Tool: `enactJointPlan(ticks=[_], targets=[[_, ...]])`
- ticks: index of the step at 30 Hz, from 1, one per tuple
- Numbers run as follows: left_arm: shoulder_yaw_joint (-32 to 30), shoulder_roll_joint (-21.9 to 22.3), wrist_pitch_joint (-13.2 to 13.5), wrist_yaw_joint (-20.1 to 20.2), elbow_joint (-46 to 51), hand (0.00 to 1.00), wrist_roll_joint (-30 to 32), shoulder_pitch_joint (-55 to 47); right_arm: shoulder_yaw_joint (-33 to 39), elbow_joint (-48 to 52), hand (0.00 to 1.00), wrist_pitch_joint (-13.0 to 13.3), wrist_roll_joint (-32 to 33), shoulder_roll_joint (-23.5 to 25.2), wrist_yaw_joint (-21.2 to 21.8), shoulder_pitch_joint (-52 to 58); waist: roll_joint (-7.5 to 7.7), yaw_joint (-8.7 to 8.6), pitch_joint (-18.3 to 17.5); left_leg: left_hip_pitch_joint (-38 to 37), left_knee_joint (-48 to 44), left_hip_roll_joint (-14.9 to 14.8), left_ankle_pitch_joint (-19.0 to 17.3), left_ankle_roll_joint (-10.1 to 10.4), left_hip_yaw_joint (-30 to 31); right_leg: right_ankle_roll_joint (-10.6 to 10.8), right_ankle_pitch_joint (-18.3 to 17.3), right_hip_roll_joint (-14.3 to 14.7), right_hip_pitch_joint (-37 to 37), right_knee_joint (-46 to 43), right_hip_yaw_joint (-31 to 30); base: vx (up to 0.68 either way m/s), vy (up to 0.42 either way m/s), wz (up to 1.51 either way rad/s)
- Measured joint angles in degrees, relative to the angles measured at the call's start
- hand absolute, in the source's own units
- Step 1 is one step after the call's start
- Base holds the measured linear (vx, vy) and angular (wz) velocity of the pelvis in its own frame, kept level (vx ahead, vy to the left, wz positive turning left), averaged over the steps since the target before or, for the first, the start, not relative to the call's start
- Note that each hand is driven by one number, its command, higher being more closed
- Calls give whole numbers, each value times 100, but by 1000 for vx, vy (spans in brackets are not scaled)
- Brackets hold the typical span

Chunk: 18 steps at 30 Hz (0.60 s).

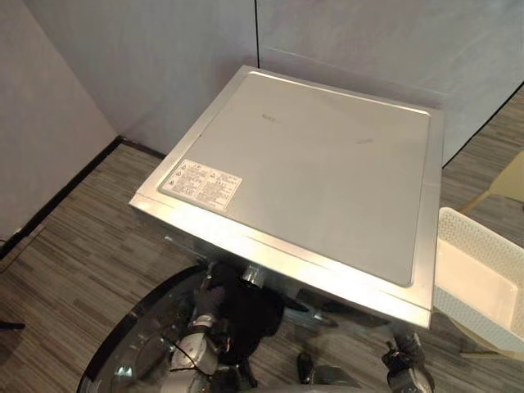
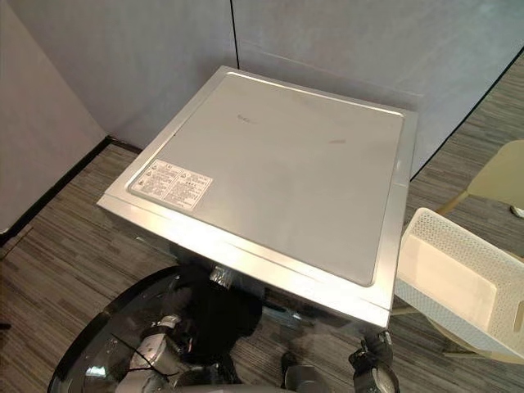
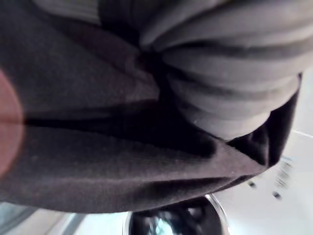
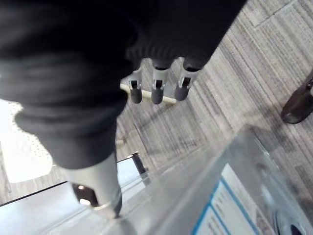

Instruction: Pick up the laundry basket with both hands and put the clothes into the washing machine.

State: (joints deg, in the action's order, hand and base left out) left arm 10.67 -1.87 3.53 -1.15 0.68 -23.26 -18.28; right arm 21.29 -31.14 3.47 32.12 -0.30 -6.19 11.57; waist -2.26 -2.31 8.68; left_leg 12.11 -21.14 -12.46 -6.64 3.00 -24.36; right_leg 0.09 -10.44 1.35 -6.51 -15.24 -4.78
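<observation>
Fingers (image 4: 157,90) of the right hand (image 1: 407,360) hang straight and empty, while the left hand (image 1: 213,296) grips a crumpled black garment (image 1: 255,315) at the mouth of the boxy silver-grey washing machine (image 1: 311,164), whence loose cloth could slide onto the round glass door (image 1: 135,344).

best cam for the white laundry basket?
Right eye view: the laundry basket stands right of the washing machine, nearly whole. Left eye view cuts it at the picture's edge. Left wrist view is up against dark cloth; right wrist view has a white patch, possibly it.
</observation>
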Motion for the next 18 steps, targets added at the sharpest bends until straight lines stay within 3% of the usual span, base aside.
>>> enactJointPlan(ticks=[2,3,4,6,7,8,10,11,13,15,18], targets=[[-2,53,1,18,181,100,0,-13,-43,181,0,8,1,-18,-14,91,39,12,22,171,-309,126,-93,140,464,17,-355,-121,-252,-540,-30,-133,58,9],[-8,53,2,27,206,100,0,-5,-43,235,0,10,1,-44,-23,103,132,1,48,251,-428,180,-104,147,606,-3,-362,-216,-340,-639,-43,-56,117,-13],[-22,60,5,37,243,100,0,25,-44,445,0,13,1,-115,-38,143,122,65,52,567,-1193,40,-314,-120,759,42,-339,-312,-458,-783,-137,-40,177,-32],[-5,74,4,42,251,100,-3,20,-51,683,0,31,2,-162,-115,258,90,87,37,577,-1658,-173,-369,-272,1031,173,-365,-373,-540,-940,-306,-8,222,-47],[-6,158,3,46,263,100,-2,22,-54,822,0,49,0,-217,-140,375,-18,145,-38,346,-1386,-190,-358,-102,1552,351,-432,-351,-679,-1107,-470,2,313,-55],[-6,229,1,40,267,100,-2,70,-66,816,0,20,1,-234,-142,360,-78,133,-78,312,-1286,-94,-506,-27,1638,419,-440,-381,-719,-1067,-607,-20,390,-53],[-7,179,6,5,266,100,-3,167,-185,787,0,-49,-15,-140,-135,390,49,105,-75,239,-1065,79,-576,-10,1637,572,-226,-519,-682,-786,-671,-35,275,-22],[36,126,10,-8,264,100,-3,182,-289,762,0,-86,-73,-49,-107,401,52,65,-78,69,-743,93,-683,159,1615,653,-64,-532,-591,-557,-670,-28,159,-8],[73,9,10,-8,231,100,-2,221,-544,545,0,-138,-125,62,-32,309,119,-12,-104,-139,-202,145,-755,266,1557,666,195,-550,-504,-188,-671,-55,190,-10],[192,-206,9,-7,73,100,-2,391,-754,135,0,-185,-125,298,41,82,259,-3,-213,-56,89,260,-581,226,1497,673,686,-643,-450,522,-741,-86,145,-17],[216,-349,17,-7,71,100,-2,527,-762,-153,0,-176,-118,381,42,-66,311,0,-232,275,63,302,-556,192,1405,611,1233,-739,-480,1271,-822,-77,84,-17]])
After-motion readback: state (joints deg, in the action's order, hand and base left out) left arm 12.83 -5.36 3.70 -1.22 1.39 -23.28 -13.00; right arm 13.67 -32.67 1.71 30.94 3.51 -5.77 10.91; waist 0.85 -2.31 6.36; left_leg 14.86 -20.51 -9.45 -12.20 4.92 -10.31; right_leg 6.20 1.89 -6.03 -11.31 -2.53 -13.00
